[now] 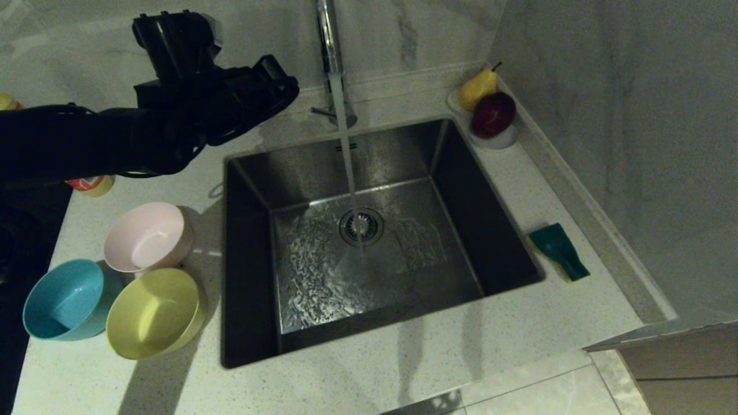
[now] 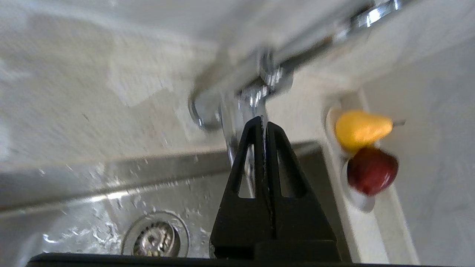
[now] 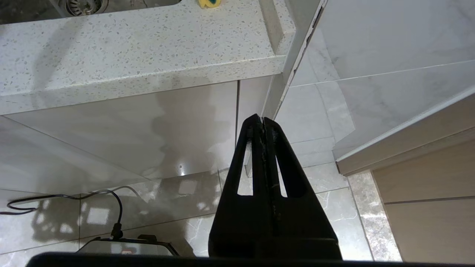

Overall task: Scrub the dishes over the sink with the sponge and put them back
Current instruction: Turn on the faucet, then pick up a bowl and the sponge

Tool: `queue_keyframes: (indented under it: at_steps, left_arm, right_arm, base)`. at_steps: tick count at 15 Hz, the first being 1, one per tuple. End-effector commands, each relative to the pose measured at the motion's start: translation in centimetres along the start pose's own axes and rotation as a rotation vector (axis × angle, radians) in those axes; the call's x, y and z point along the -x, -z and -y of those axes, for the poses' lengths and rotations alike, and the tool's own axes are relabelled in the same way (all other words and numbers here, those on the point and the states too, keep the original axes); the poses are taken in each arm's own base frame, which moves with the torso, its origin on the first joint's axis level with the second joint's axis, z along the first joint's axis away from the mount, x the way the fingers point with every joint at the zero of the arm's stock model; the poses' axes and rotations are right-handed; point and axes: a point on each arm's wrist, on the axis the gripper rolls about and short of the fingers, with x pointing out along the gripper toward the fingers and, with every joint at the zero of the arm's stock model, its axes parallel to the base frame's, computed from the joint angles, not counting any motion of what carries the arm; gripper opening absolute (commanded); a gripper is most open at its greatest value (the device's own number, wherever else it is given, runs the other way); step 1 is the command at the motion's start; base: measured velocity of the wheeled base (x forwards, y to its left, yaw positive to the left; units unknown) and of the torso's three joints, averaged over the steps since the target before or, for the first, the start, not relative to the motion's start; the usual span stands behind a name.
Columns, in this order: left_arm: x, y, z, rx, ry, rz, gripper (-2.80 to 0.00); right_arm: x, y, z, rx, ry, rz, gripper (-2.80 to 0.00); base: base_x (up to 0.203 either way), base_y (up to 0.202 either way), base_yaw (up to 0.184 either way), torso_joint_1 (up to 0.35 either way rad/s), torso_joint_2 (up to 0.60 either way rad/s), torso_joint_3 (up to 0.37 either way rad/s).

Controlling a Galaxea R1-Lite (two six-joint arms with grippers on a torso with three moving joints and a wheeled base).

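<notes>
Two clenched, empty pincers: left pincer (image 2: 264, 124) near the running tap (image 1: 330, 55), right pincer (image 3: 262, 120) in front of the counter (image 3: 111, 48).

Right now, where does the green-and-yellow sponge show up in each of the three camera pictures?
Head view: the sponge lies on the counter right of the sink, green face up.
Left wrist view: not in it.
Right wrist view: only its yellow edge peeks in at the top.
Shared landmark: the round drain.

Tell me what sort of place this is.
Most likely a home kitchen counter: a steel sink with water running from a chrome tap, three plastic bowls on the speckled worktop, and a scouring sponge.
</notes>
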Motion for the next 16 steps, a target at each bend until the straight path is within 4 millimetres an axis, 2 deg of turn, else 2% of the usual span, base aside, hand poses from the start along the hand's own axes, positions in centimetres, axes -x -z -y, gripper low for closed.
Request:
queue_keyframes:
  at_steps: [1,4,7,10,13,16]
  left_arm:
    - [1.7,-2.6,1.5,-0.004,0.013,0.059,-2.8]
    - [5.5,-5.9,3.7,-0.038,-0.092,0.148,-2.8]
    - [10.1,-7.3,4.9,-0.172,-0.21,0.152,-2.8]
    - [15.6,-6.3,4.5,-0.318,-0.386,0.095,-2.8]
    - [22.5,-5.1,4.2,-0.396,-0.507,0.081,-2.8]
    - [29.6,-4.5,4.5,-0.41,-0.572,0.147,-2.8]
  right_arm:
    - [0.0,0.0,0.0,0.0,0.0,-0.001,-2.8]
    - [0.0,0.0,0.0,0.0,0.0,0.001,-2.8]
    - [0.0,0.0,0.0,0.0,0.0,-0.001,-2.8]
    - [0.0,0.0,0.0,0.0,0.0,-0.001,-2.8]
    - [0.0,0.0,0.0,0.0,0.0,-0.001,-2.8]
    - [0.0,0.0,0.0,0.0,0.0,0.0,-2.8]
  base:
    - [0.0,0.0,0.0,0.0,0.0,0.0]
    - [0.0,0.0,0.0,0.0,0.0,0.0]
    - [0.0,0.0,0.0,0.0,0.0,0.0]
    - [0.0,0.0,0.0,0.0,0.0,0.0]
    - [0.0,0.0,0.0,0.0,0.0,0.0]
    - [0.0,0.0,0.0,0.0,0.0,0.0]
